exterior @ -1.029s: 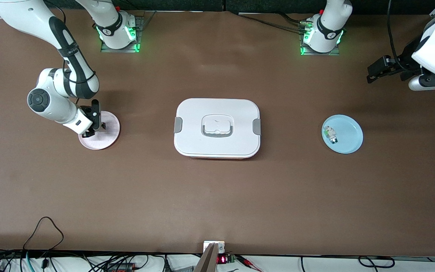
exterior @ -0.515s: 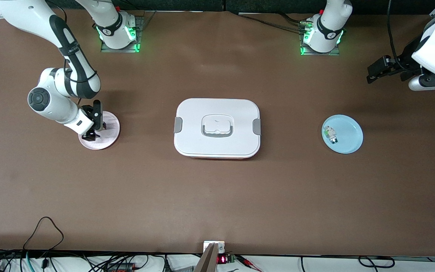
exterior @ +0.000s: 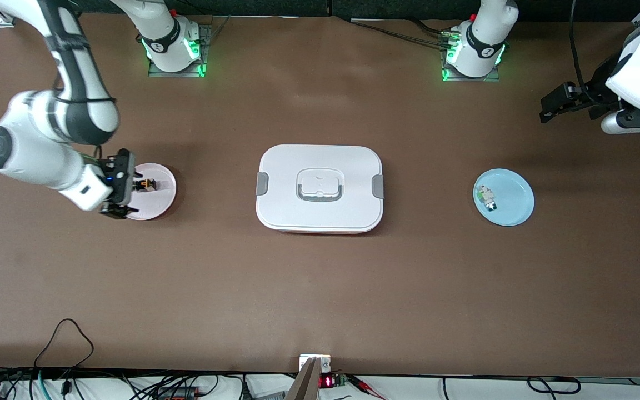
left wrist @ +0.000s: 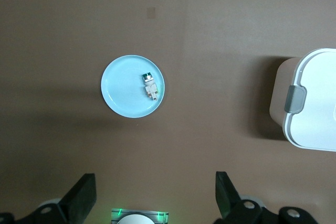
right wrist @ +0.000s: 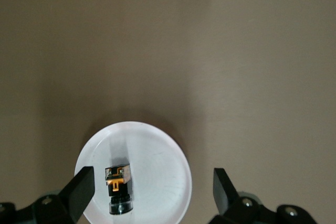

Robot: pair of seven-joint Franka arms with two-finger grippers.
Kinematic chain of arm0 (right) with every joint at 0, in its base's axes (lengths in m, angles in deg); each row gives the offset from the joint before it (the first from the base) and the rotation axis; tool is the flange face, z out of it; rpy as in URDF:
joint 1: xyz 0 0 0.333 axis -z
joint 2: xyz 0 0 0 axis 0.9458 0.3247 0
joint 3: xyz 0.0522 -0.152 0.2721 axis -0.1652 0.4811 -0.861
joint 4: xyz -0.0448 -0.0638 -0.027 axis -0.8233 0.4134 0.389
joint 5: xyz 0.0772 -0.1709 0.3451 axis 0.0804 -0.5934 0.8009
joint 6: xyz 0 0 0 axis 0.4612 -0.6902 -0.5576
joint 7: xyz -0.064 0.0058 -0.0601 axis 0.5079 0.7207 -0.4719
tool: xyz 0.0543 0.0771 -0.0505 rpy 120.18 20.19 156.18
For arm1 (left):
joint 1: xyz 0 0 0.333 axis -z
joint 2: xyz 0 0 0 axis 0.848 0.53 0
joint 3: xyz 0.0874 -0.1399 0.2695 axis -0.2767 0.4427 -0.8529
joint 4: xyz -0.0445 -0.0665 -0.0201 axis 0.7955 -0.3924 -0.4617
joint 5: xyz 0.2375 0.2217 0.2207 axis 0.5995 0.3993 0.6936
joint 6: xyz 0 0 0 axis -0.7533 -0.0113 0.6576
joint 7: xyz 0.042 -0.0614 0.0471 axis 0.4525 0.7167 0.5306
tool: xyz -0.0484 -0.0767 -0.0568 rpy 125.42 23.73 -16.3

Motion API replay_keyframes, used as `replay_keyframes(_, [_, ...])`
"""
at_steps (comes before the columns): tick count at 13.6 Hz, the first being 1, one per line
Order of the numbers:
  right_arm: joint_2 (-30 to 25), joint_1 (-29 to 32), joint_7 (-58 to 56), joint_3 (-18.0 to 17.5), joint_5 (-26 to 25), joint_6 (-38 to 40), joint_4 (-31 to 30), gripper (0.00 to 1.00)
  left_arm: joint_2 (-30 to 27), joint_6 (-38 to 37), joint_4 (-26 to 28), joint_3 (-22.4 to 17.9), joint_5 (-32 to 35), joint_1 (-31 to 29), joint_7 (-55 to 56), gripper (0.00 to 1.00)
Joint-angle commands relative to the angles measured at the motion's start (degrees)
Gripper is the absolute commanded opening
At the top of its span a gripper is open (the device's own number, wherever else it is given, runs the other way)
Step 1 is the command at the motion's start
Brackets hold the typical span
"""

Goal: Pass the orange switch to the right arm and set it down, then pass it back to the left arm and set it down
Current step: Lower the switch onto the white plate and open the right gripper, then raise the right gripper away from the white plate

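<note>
We count two white robot arms, each ending in one gripper. On the table we see one white lidded box, two small round plates, one pink and one light blue, one orange switch, and one white-and-green component.

The box is cut off at the left wrist view's edge.

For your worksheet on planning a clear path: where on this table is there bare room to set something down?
Bare table runs wide between the box and the front camera, and between box and blue plate. It is crowded at the pink plate, where the orange switch lies under the open right gripper.
</note>
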Motion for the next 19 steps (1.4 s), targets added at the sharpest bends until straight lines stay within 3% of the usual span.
replay_keyframes(1, [0.2, -0.4, 9.0, -0.4, 0.9, 7.8, 9.0, 1.00, 0.8, -0.6, -1.7, 0.1, 1.1, 0.2, -0.2, 1.00])
replay_keyframes(5, [-1.7, -2.6, 25.2, -0.4, 1.0, 13.3, 14.9, 1.00, 0.8, -0.6, -1.7, 0.0, 1.4, 0.1, -0.4, 1.00])
replay_keyframes(8, [-4.6, -4.4, 49.5, -0.3, 0.9, 13.5, 15.0, 1.00, 0.8, -0.6, -1.7, -0.1, 1.7, -0.2, -0.5, 1.00])
replay_keyframes(13, [-5.2, -5.7, 85.7, -0.2, 0.6, 26.0, 20.6, 1.00, 1.3, -0.5, -1.7, -0.5, 4.6, -0.3, -2.6, 1.00])
replay_keyframes(15, [-5.3, -5.9, 89.0, 0.2, -0.6, 32.4, 23.6, 1.00, 1.4, -0.5, -1.7, -0.5, 4.4, -0.2, -2.4, 1.00])
replay_keyframes(17, [-6.5, -5.8, 88.1, 2.2, -7.7, 33.6, 23.7, 1.00, 1.4, -0.5, -1.7, -0.5, 4.3, -0.2, -2.2, 1.00])
replay_keyframes(19, [-6.7, -5.4, 86.0, 5.4, -10.9, 33.5, 24.0, 1.00, 1.3, -0.5, -1.7, -0.4, 4.0, -0.2, -1.9, 1.00])
